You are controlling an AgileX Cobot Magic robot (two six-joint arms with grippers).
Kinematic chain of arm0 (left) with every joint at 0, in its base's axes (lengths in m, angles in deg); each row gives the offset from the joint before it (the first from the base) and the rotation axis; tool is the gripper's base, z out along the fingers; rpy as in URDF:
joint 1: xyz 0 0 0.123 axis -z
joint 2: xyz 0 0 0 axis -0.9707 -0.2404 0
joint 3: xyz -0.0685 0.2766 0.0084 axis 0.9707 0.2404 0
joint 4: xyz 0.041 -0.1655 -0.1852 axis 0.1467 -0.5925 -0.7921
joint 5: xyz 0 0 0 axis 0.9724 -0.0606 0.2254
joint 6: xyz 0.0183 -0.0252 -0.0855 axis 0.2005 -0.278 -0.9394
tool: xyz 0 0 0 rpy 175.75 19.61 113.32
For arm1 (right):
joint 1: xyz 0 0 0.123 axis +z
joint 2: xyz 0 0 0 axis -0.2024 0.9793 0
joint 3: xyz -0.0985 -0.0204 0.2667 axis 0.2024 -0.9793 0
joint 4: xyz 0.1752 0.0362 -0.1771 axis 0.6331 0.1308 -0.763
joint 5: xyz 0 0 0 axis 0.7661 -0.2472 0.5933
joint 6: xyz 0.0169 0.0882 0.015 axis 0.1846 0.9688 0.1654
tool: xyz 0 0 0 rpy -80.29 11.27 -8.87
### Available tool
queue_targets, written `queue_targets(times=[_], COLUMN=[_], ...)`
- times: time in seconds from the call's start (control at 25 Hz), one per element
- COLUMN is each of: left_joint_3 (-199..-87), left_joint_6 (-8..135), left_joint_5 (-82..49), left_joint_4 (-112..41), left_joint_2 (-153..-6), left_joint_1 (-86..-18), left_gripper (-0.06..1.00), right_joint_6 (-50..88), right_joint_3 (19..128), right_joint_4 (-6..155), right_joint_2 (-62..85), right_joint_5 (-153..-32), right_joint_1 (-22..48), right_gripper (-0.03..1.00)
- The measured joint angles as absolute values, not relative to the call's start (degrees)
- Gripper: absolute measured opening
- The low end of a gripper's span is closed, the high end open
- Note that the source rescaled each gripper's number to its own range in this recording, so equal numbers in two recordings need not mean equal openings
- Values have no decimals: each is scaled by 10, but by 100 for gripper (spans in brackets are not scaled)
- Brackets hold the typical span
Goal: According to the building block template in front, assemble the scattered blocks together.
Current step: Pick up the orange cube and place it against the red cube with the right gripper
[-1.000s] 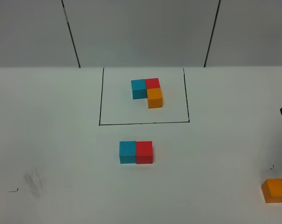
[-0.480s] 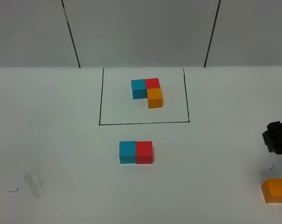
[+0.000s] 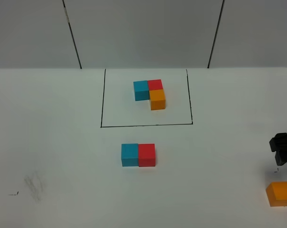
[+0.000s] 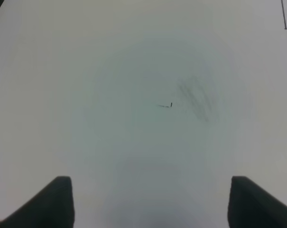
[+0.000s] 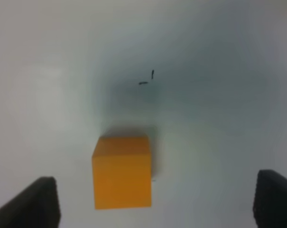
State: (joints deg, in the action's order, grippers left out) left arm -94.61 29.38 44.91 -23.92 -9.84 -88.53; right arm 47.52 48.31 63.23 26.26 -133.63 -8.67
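Note:
The template is a blue, red and orange L inside a thin black drawn rectangle at the back. In front of it a loose blue cube and a loose red cube sit side by side, touching. The loose orange cube lies at the front right edge; it also shows in the right wrist view. My right gripper hovers just behind the orange cube, open and empty, fingertips wide apart. My left gripper is open and empty over bare table, out of the exterior view.
The white table carries a grey smudge and small pen marks at the front left and near the orange cube. A grey panelled wall stands behind the table.
My right gripper has come in from the right edge and moved down toward the table, closer to the orange cube. The cubes have not moved.

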Motion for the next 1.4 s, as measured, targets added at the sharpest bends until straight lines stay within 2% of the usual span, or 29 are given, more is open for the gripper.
queue_targets(times=[0.36,0.8,1.4], left_joint_3=[-946,-946,-946], left_joint_6=[294,294,294], left_joint_5=[449,449,449], left_joint_4=[-239,-239,-239], left_joint_2=[-98,-98,-98], left_joint_1=[-885,-885,-885], left_gripper=[61,61,61], right_joint_6=[486,492,490], right_joint_3=[465,393,392], right_joint_4=[651,653,663], right_joint_2=[268,268,297], right_joint_5=[-1373,-1281,-1247], right_joint_1=[-88,-88,-88], right_gripper=[68,68,68])
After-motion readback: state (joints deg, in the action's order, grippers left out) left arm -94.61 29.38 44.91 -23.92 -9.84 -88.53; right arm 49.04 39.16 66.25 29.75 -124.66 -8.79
